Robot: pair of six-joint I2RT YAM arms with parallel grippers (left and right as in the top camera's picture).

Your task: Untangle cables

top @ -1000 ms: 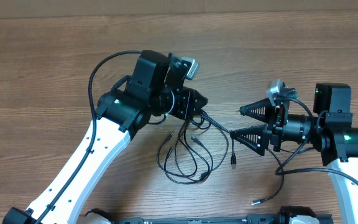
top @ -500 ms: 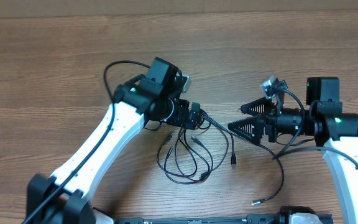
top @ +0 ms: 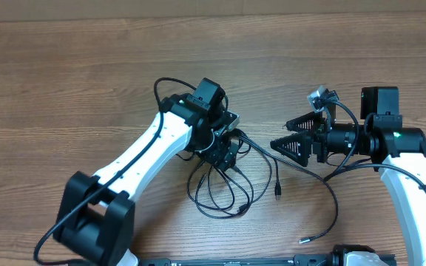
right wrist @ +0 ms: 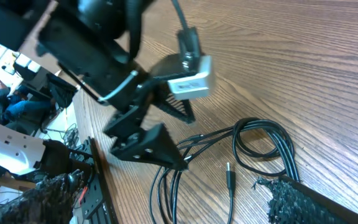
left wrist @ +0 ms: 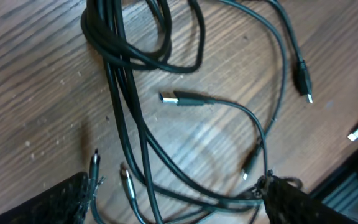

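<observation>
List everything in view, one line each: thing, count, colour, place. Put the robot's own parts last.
cables: several tangled together, exact count unclear, black, mid-table between the two grippers
loose plug ends: at least two lying apart from the tangle, black with metal tips, right of it and toward the front edge
table: one, brown wood grain, under everything
left gripper: one, black, open, over the top of the tangle
right gripper: one, black, open, right of the tangle, pointing at it
arms: two, white with black joints, reaching in from the front left and front right
</observation>
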